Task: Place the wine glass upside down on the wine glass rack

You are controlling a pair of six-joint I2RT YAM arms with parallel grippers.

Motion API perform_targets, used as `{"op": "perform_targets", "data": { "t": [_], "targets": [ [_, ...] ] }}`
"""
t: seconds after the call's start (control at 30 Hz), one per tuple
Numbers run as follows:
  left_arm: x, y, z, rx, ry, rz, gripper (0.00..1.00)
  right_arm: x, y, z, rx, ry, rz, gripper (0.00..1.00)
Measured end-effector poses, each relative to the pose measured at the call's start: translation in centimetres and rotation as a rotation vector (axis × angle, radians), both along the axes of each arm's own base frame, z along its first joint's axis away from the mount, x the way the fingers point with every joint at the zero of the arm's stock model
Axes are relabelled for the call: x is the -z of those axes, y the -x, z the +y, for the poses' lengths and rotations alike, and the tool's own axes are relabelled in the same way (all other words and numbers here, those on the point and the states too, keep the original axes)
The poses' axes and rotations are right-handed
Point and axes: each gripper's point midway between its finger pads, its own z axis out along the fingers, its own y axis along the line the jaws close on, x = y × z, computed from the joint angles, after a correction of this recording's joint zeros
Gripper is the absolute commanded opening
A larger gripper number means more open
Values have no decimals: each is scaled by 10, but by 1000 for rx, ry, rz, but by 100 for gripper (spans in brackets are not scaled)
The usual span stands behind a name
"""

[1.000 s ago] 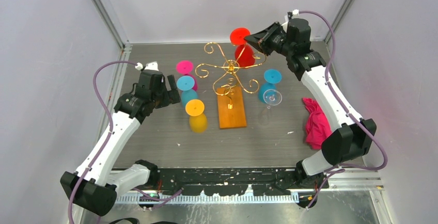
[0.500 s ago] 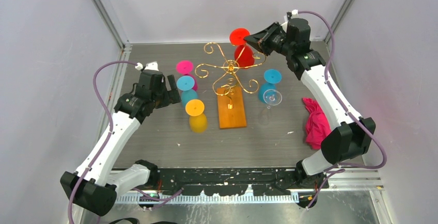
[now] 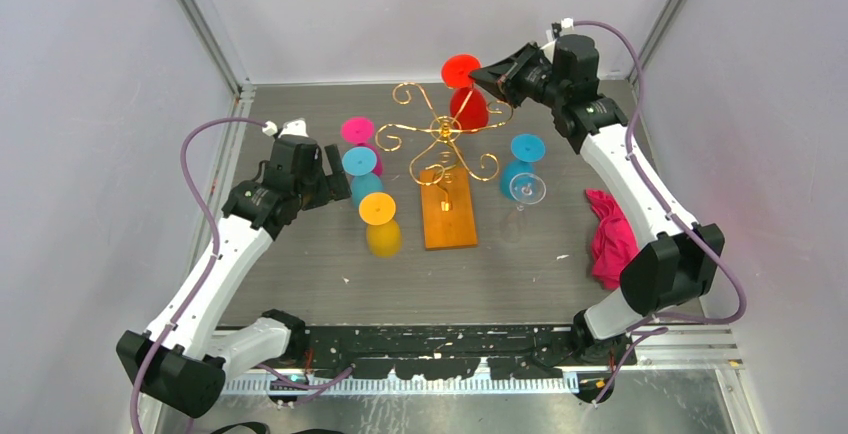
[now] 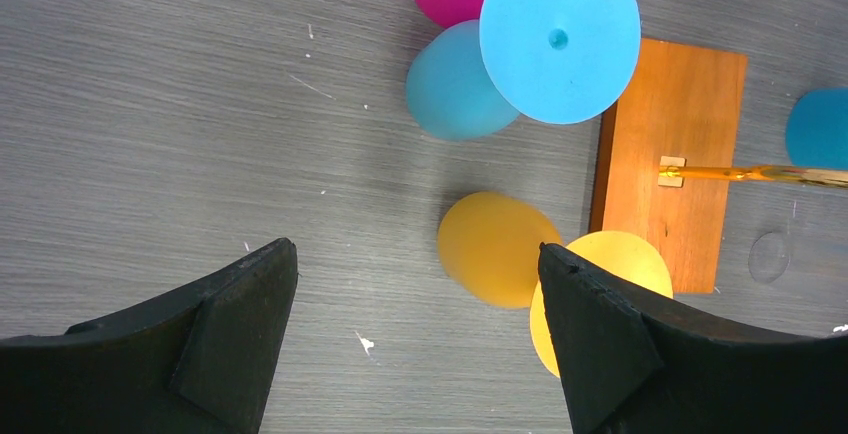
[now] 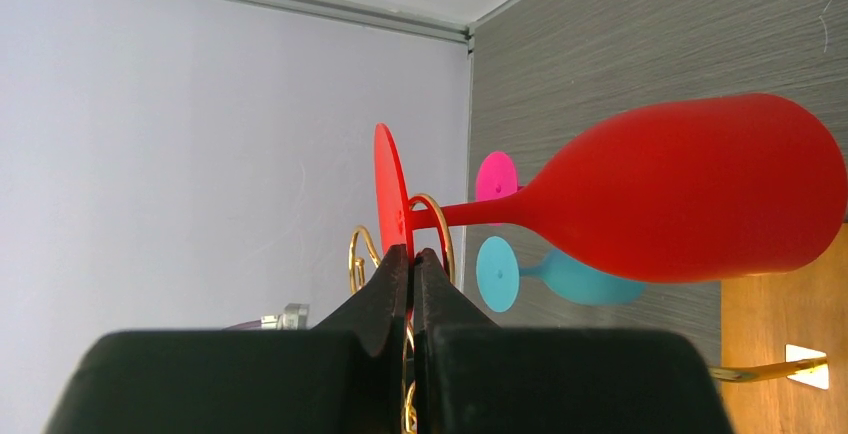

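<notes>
Matte red wine glass [image 3: 470,106] inverted at gold wire rack [image 3: 445,132] far-right curl, right hand [image 5: 411,254] pinching its flat disc foot, left hand [image 4: 415,247] spread over grey grained counter [image 4: 150,104] left of rack's orange wooden base.

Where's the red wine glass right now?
Top view: the red wine glass is upside down at the far-right scroll of the gold rack, gripped by the right end effector.
</notes>
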Motion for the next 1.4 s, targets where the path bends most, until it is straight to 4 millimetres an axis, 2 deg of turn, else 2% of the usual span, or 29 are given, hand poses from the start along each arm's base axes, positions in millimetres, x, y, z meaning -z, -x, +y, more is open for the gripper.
{"op": "perform_targets", "data": {
  "t": [0.57, 0.7, 0.8, 1.03, 1.17, 1.4],
  "targets": [
    [-1, -1, 1, -5, -4, -4, 91, -1, 1, 8, -20, 3, -4, 2],
    [-1, -1, 1, -4, -4, -4, 91, 0, 1, 7, -21, 18, -10, 7],
    [-1, -1, 1, -4, -4, -4, 91, 1, 2, 7, -24, 30, -7, 14],
    [-1, 0, 1, -4, -4, -4, 91, -2, 6, 6, -39, 57, -19, 39],
    [-1, 0, 0, -3, -4, -4, 91, -2, 11, 9, -59, 71, -12, 46],
    [-1, 0, 0, -3, -4, -4, 91, -4, 15, 11, -76, 84, -15, 48]
  ]
}}
